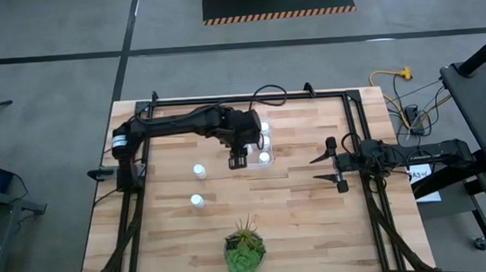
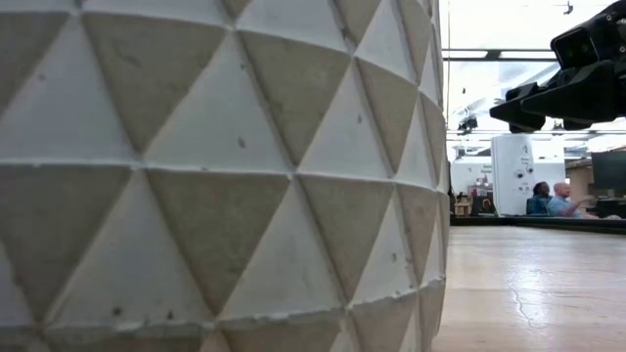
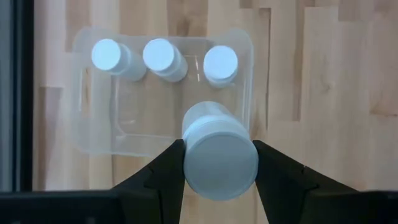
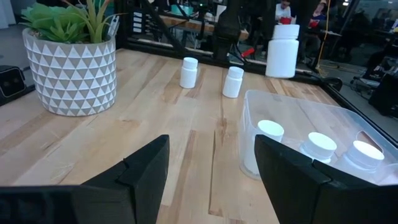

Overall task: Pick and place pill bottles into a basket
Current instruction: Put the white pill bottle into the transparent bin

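My left gripper is shut on a white pill bottle and holds it in the air over one long edge of the clear basket. Three capped bottles stand in a row inside the basket. Two more bottles stand upright on the wooden table, on the left side of the basket; the right wrist view shows them too. My right gripper waits open at the table's right side, its fingers level and pointing at the basket. My left gripper pinches the bottle between its two fingers, on two opposite sides at or just under the cap. The fingers come steeply from above. The bottle hangs upright below them, cap up, clear of the table and the basket.
A green spiky plant in a white triangle-patterned pot stands at the table's near edge; the pot fills most of the low view. A black frame rail runs along the far edge. Bare wood lies between basket and plant.
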Controlling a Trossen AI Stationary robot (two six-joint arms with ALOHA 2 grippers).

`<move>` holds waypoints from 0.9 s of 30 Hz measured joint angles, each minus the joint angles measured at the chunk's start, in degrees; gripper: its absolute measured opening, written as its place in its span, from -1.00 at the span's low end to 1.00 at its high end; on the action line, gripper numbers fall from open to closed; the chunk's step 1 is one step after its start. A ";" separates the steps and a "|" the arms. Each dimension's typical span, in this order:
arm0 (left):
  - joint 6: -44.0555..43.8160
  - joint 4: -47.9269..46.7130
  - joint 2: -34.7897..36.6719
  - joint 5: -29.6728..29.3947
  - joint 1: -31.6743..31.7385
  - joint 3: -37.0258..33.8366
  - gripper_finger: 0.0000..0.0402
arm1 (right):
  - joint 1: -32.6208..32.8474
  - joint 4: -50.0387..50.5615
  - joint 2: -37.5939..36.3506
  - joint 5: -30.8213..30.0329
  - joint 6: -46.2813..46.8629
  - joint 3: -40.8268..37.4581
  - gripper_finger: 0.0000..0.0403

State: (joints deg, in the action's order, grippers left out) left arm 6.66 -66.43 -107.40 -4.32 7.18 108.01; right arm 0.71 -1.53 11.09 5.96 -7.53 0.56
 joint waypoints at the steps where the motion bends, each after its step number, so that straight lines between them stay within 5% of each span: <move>1: 0.00 -0.09 -0.53 0.13 0.00 0.55 -0.26 | 0.02 -0.01 -0.02 0.00 -0.02 0.00 0.12; 27: 1.66 0.97 -8.03 -0.52 0.22 -0.86 -0.26 | 0.02 0.03 -0.02 0.00 -0.02 0.00 0.12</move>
State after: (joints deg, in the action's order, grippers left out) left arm 8.32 -65.47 -115.44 -4.84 7.40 107.15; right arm 0.73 -1.50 11.07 5.96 -7.55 0.56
